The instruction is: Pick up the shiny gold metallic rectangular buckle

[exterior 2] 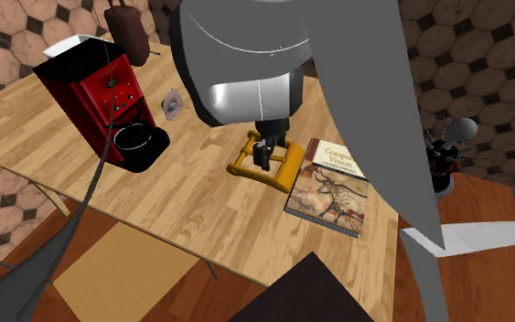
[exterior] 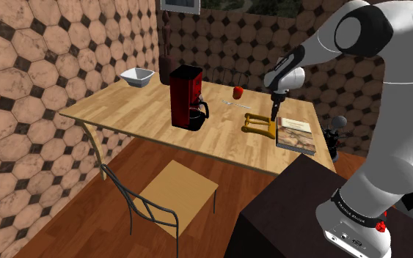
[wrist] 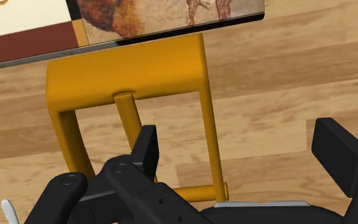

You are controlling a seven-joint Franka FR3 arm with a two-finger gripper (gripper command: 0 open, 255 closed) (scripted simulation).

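Well, I see the wooden table (exterior: pixel 124 117) carrying a red coffee maker (exterior: pixel 185 95) and a book (exterior: pixel 297 134) lying flat. Right against the book's edge lies the gold buckle (wrist: pixel 133 73). My gripper (wrist: pixel 241 156) hangs low over it, fingers spread wide, one side bar between them, unclasped.

Wooden table (exterior: pixel 124 117), that's the whole workspace I'm driving over.
On it I see a white bowl (exterior: pixel 137 76) at the far corner, a red coffee maker (exterior: pixel 185 95) mid-table, a small red thing (exterior: pixel 238 91) further back, and a yellow-gold buckle (wrist: pixel 126 76) lying flat just beside a book (exterior 2: pixel 333 187).
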